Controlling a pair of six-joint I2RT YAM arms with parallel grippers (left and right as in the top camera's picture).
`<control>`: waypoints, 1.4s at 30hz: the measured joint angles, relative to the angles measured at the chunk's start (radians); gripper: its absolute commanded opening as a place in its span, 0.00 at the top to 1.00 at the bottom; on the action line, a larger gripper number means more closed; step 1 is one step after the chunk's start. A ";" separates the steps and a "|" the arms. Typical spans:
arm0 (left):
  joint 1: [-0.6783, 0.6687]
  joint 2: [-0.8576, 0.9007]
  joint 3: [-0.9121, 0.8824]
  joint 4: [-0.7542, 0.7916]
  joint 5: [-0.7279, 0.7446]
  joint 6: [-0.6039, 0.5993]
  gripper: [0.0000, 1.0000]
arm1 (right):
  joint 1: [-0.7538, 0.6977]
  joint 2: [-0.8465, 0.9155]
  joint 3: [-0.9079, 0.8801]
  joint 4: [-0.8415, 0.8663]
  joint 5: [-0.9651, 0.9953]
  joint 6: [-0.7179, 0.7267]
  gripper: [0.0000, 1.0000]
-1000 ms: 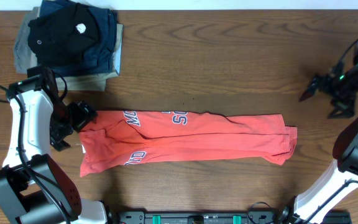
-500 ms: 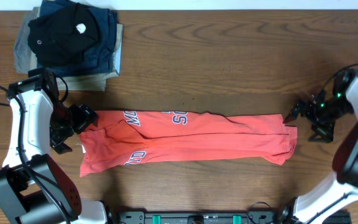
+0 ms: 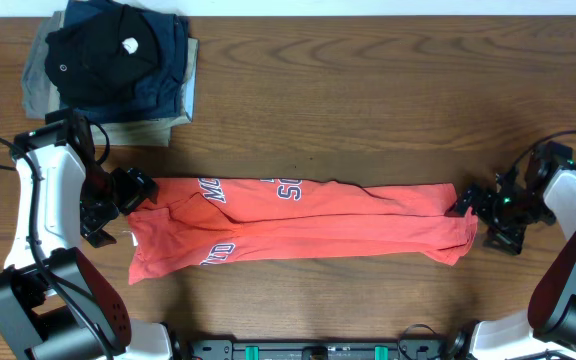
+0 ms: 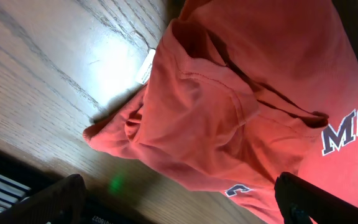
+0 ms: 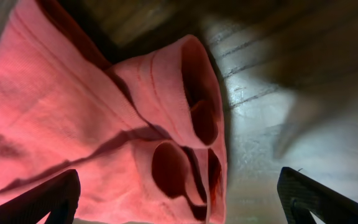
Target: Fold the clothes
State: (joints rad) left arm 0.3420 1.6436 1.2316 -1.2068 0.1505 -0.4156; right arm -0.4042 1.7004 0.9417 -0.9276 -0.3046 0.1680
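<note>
— Left gripper (image 3: 118,208): jaws spread wide, nothing clamped. It sits at the left end of the T-shirt (image 3: 318,220), one finger at the upper corner and the other just off the cloth edge.

— And the other side?

— Right gripper (image 3: 483,218): jaws also wide apart, no grip. Its fingers stand either side of the bunched right end.

— Where does the shirt lie?

— Mid-table (image 3: 368,100), as a long coral-red strip running side to side, with the dark, white-edged lettering (image 3: 216,190) near the left end. Its upper edge is fairly straight, and its lower edge steps down at the left. Bare wood runs along both long edges, a broad band behind and a narrower one in front. A stack of folded garments (image 3: 118,65) fills the far left corner, well apart from the shirt and close behind the left arm.

— What do the wrist views add?

— The left wrist view shows a small white tag (image 4: 145,67) poking from the cloth edge onto the wood, plus a seam and deep creases. Overhead gives only a pale speck there. The right wrist view shows the hem (image 5: 194,93) curled open into stacked loops, several layers deep. Overhead shows that as a lumpy end. Only the overhead view shows the full length and the stack.
</note>
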 measured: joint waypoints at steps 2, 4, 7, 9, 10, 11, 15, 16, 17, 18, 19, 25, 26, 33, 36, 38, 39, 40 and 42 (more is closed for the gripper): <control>0.000 0.000 0.000 0.000 0.000 0.000 0.02 | 0.000 0.000 -0.008 0.025 -0.014 0.001 0.01; 0.000 0.000 0.000 0.000 0.000 0.000 0.02 | 0.000 0.000 -0.020 0.062 -0.034 0.002 0.01; 0.000 0.000 0.000 0.000 0.000 0.000 0.02 | 0.001 -0.007 -0.040 0.109 -0.055 0.008 0.01; 0.000 0.000 0.000 0.000 0.000 0.000 0.02 | 0.004 -0.016 -0.053 0.137 -0.069 0.009 0.07; 0.000 0.000 0.000 0.000 0.000 0.000 0.02 | 0.005 -0.019 -0.060 0.150 -0.080 0.010 0.12; 0.000 0.000 0.000 0.000 0.000 0.000 0.02 | 0.008 -0.021 -0.063 0.156 -0.085 0.011 0.31; 0.000 0.000 0.000 0.000 0.000 0.000 0.02 | 0.035 -0.011 -0.089 0.164 -0.101 0.021 0.63; 0.000 0.000 0.000 0.000 0.000 0.000 0.02 | 0.040 -0.009 -0.095 0.158 -0.108 0.026 0.71; 0.000 0.000 0.000 0.000 0.000 0.000 0.02 | 0.041 -0.009 -0.098 0.153 -0.108 0.029 0.78; 0.000 0.000 0.000 0.000 0.000 0.000 0.02 | 0.042 -0.008 -0.101 0.148 -0.109 0.030 0.85; 0.000 0.000 0.000 0.000 0.000 0.000 0.02 | 0.046 -0.005 -0.102 0.143 -0.109 0.039 0.93; 0.000 0.000 0.000 -0.002 0.000 0.000 0.02 | 0.053 -0.005 -0.093 0.113 -0.108 0.056 0.99; 0.000 0.000 0.000 -0.002 0.000 0.000 0.02 | 0.051 -0.005 -0.080 0.091 -0.101 0.056 0.99; 0.000 0.000 0.000 -0.005 0.000 0.000 0.02 | -0.003 0.004 0.174 -0.186 0.045 0.052 0.99; 0.000 0.000 0.000 -0.004 0.000 0.000 0.02 | -0.026 0.004 0.310 -0.287 0.118 0.051 0.99; 0.000 0.000 0.000 -0.004 0.000 0.000 0.02 | -0.031 0.004 0.370 -0.330 0.144 0.051 0.99; 0.000 0.000 0.000 -0.005 0.000 0.000 0.02 | -0.031 0.004 0.395 -0.349 0.151 0.051 0.99; 0.000 0.000 0.000 -0.005 0.000 0.000 0.02 | -0.031 0.004 0.421 -0.370 0.159 0.051 0.99; 0.000 0.000 0.000 -0.004 0.000 0.000 0.02 | -0.028 0.004 0.455 -0.400 0.169 0.051 0.99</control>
State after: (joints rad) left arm 0.3420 1.6436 1.2316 -1.2110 0.1505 -0.4156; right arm -0.4324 1.7046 1.3964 -1.3273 -0.1360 0.2192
